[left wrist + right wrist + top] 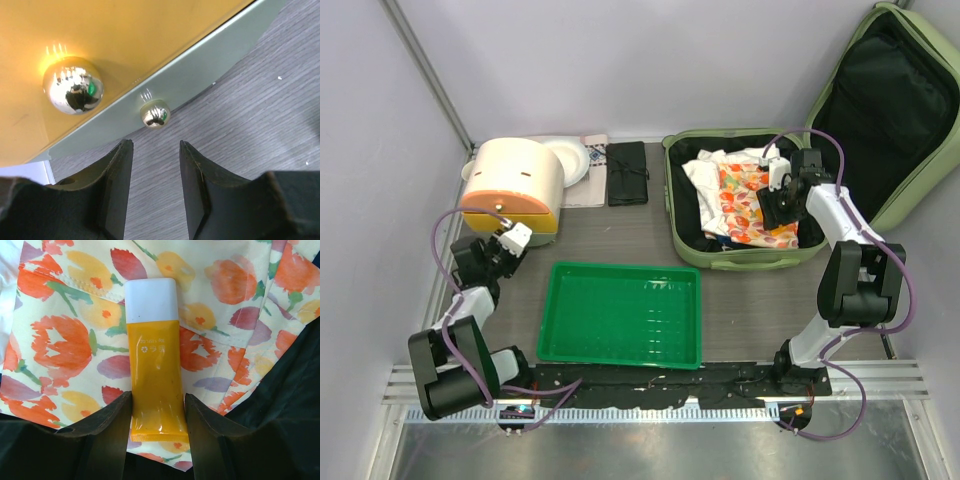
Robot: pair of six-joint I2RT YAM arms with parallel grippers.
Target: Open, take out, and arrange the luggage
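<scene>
The luggage (740, 262) lies open in the upper right of the top view. Inside it, the right gripper (157, 396) is clamped on an orange tube (152, 355) above floral cloth (65, 340). The left gripper (155, 145), jaws apart, faces the knob (155, 113) of the round container (510, 180) at left.

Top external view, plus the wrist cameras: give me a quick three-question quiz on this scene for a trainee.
1. True or false: the green tray holds folded clothes.
2. What lies between the fingers of the right tool? A) an orange tube B) a black pouch C) a white plate
3. Fill in: the lid of the luggage stands ___.
Key: 1 false; 2 A; 3 open.
</scene>
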